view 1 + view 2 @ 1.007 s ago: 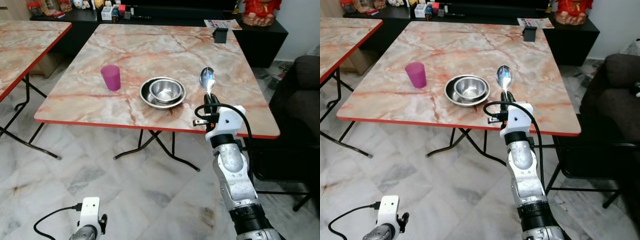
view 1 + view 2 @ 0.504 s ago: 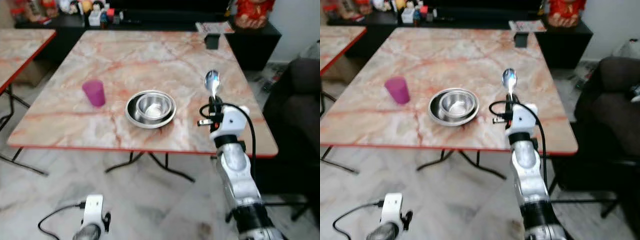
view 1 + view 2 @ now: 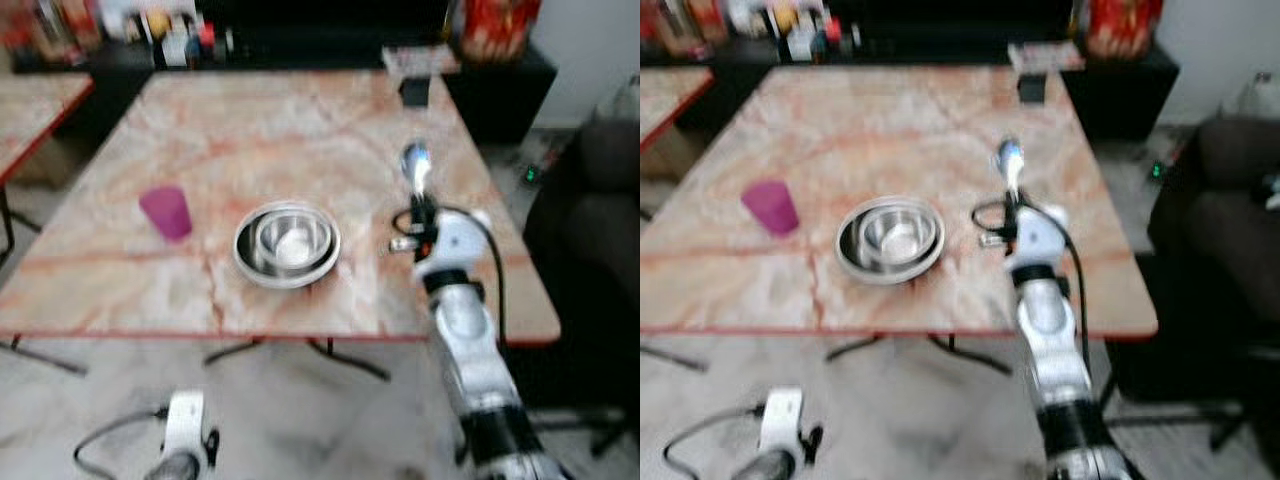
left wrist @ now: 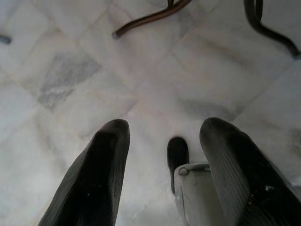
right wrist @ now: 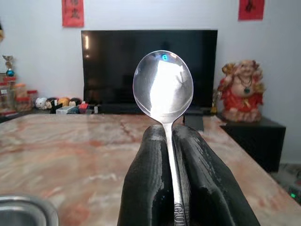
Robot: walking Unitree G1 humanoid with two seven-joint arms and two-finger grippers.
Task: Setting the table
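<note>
My right gripper (image 3: 419,203) is shut on the handle of a metal spoon (image 3: 414,162), held upright over the right part of the marble table (image 3: 280,120). The spoon's bowl (image 5: 162,84) stands above the black fingers (image 5: 146,183) in the right wrist view. Two nested steel bowls (image 3: 287,244) sit near the table's front middle, left of the spoon. A purple cup (image 3: 166,212) stands further left. My left gripper (image 4: 164,160) hangs low over the tiled floor, open and holding nothing.
A dark sofa (image 3: 600,220) stands at the right beside the table. A black TV cabinet (image 3: 300,50) with small items runs along the far wall. A small black object (image 3: 414,92) sits at the table's far right. A second marble table (image 3: 40,110) is at the left.
The camera has moved closer to the table and the picture is blurred. My right gripper still holds the spoon upright, now further over the tabletop.
</note>
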